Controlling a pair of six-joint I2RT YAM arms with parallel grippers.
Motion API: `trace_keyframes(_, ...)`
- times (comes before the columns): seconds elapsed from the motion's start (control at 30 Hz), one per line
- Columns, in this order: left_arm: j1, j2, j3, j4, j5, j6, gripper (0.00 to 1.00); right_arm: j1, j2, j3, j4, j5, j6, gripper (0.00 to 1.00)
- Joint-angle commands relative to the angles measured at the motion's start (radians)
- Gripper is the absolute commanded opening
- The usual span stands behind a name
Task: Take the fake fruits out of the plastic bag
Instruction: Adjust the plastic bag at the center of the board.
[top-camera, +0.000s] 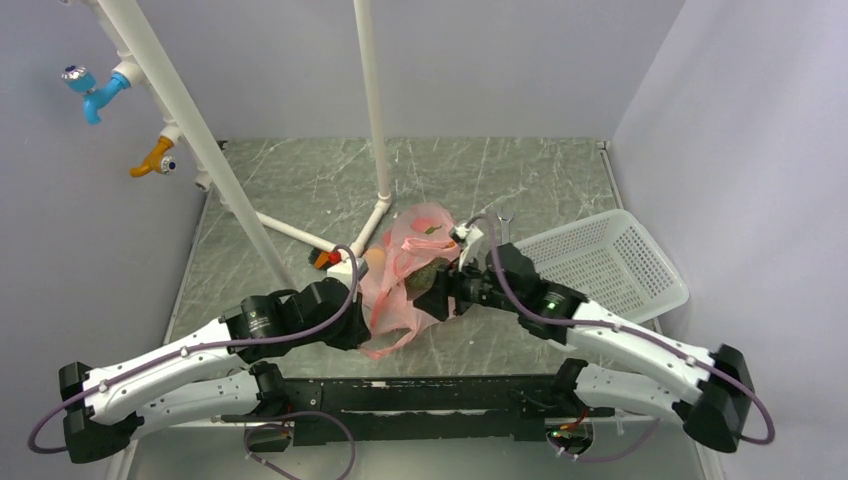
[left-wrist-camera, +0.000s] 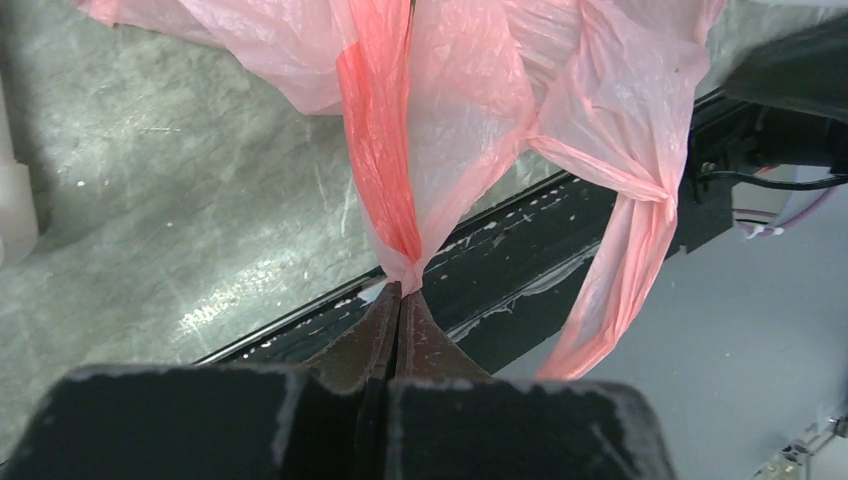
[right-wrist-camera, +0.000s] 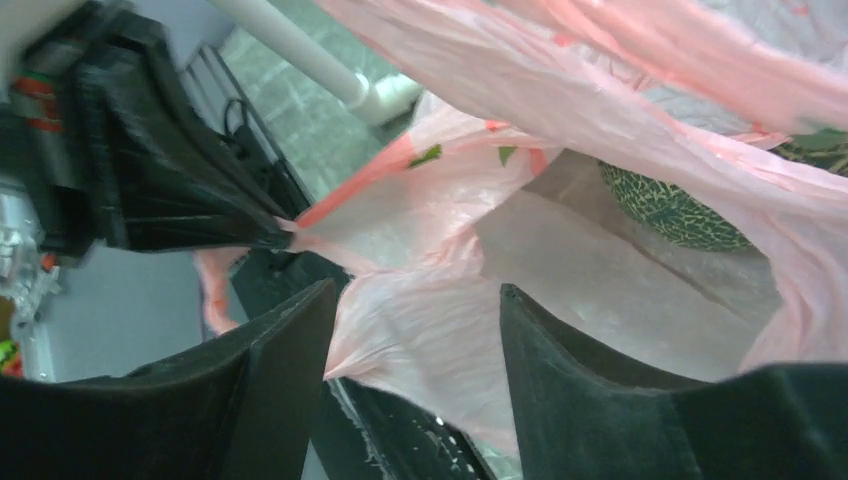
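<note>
Right gripper (right-wrist-camera: 417, 292) jaws spread wide and empty at the plastic bag (right-wrist-camera: 560, 110) mouth, netted melon (right-wrist-camera: 670, 210) inside, ahead and right of its fingers; left gripper (left-wrist-camera: 400, 292) clamped shut on the bag rim.

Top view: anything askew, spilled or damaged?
Nothing spilled or torn that I can see. Only the white mesh basket sits skewed to the table edges, far right. The plastic bag is pulled taut by the left gripper, melon inside.

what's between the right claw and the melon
Only pink film of the plastic bag lies between the open right claw and the melon, shown in the right wrist view.
</note>
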Motion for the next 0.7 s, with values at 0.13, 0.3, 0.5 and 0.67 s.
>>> trace_keyframes(0.13, -0.039, 0.006, 0.048, -0.090, -0.090, -0.032, 0.00, 0.102, 0.286, -0.148, 0.362, 0.023, 0.028, 0.43)
trace_keyframes(0.3, -0.061, 0.030, 0.056, -0.161, -0.135, -0.052, 0.00, 0.205, 0.400, -0.198, 0.407, 0.107, 0.077, 0.41)
trace_keyframes(0.5, -0.083, 0.027, 0.070, -0.233, -0.187, -0.072, 0.00, 0.211, 0.270, -0.202, 0.304, 0.233, 0.081, 0.50)
trace_keyframes(0.67, -0.089, -0.023, 0.069, -0.197, -0.195, -0.071, 0.00, 0.200, 0.120, -0.144, 0.180, 0.428, 0.053, 0.91)
